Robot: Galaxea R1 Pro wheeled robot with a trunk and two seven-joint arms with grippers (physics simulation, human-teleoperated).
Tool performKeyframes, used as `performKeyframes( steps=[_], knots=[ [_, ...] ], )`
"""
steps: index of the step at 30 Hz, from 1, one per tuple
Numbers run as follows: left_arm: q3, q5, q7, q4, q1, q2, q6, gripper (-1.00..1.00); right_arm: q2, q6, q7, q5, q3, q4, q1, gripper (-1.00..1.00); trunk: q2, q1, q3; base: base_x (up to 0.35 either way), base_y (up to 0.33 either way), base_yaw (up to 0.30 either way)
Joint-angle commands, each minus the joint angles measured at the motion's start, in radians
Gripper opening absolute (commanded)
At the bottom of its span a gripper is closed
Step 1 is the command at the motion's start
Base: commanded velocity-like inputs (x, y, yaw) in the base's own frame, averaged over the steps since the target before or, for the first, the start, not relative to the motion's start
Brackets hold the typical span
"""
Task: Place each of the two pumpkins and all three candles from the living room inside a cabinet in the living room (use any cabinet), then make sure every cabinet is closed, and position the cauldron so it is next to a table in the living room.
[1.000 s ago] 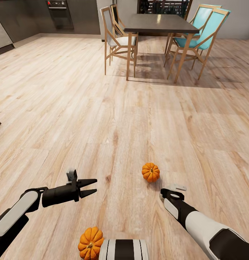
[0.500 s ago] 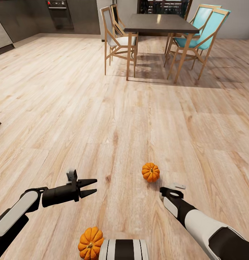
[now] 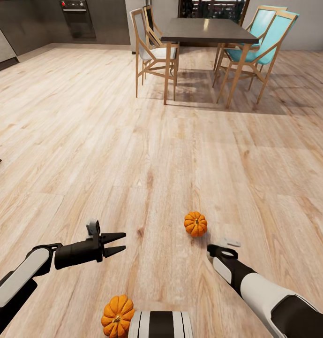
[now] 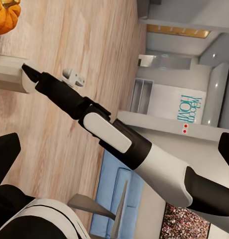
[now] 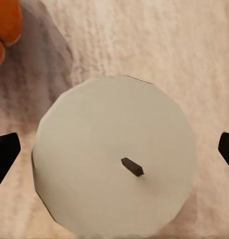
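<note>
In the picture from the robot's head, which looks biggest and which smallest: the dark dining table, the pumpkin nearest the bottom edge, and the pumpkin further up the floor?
1. Dining table, by far the largest.
2. Pumpkin at the bottom edge.
3. Pumpkin further up the floor.

The bottom pumpkin sits closer to the camera, so the two may really be alike.

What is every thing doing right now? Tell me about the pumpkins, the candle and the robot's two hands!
Far pumpkin: upright on the floor, stem up, not held.
Near pumpkin: on the floor by the robot's base, not held.
Candle: standing upright on the floor, wick up, unlit, not gripped.
Right gripper: open, fingers spread wide to either side of the candle, pointing down at a slant.
Left gripper: open, empty, above the floor.
</note>
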Motion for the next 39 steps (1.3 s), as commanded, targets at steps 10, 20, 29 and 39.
performKeyframes(
  steps=[10,20,29,39],
  knots=[
    [-0.001,-0.006,-0.008,0.001,-0.001,0.000,0.000,1.00,0.002,-0.003,-0.005,-0.007,0.009,0.014,0.000,1.00,0.000,0.000,-0.004,0.000,0.000,0.000],
    [-0.001,-0.005,-0.008,0.001,-0.001,0.000,0.000,1.00,0.003,-0.001,-0.005,-0.006,0.009,0.014,0.000,1.00,0.000,0.000,-0.004,0.000,0.000,0.000],
    [-0.002,-0.005,-0.008,0.001,-0.001,0.000,0.000,1.00,0.003,-0.001,-0.005,-0.006,0.009,0.014,0.000,1.00,-0.001,0.001,-0.012,0.000,0.000,0.000],
    [-0.002,-0.005,-0.008,0.000,-0.001,0.000,0.000,1.00,0.003,-0.001,-0.005,-0.006,0.010,0.014,0.000,1.00,-0.001,0.001,-0.012,0.000,0.000,0.000]
  ],
)
